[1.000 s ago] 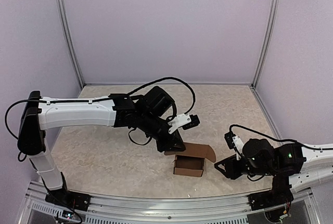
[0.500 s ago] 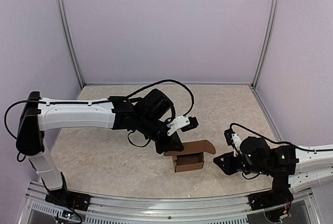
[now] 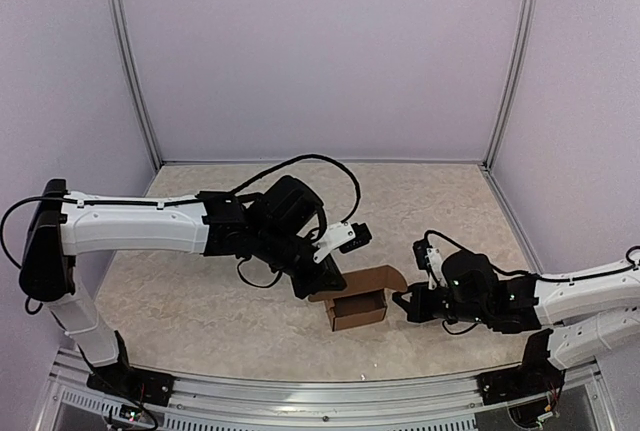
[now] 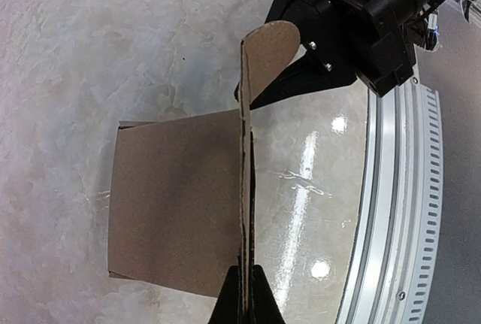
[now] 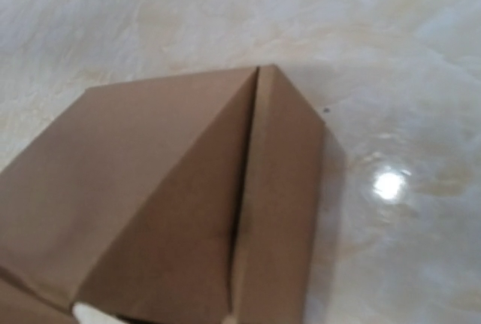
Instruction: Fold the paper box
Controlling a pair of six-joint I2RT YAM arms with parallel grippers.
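**Paper box standing open, lid not yet closed**

At the lower right of the overhead view, the right claw (image 3: pixel 404 305) sits just beside the paper box (image 3: pixel 357 309). I cannot tell whether its fingers are spread or pressed together, since its own wrist view shows only brown cardboard close up. The box stands on the bench (image 3: pixel 200 301), a little right of lower centre, with its walls raised and its top open. Its round-ended lid flap (image 3: pixel 386 277) sticks up on the far side. Just beyond, the left claw (image 4: pixel 244 283) is pressed together on a thin cardboard edge, pinching the box where that edge runs on to the flap. By my reading the body is formed. What remains is bringing the lid down and tucking its end in.
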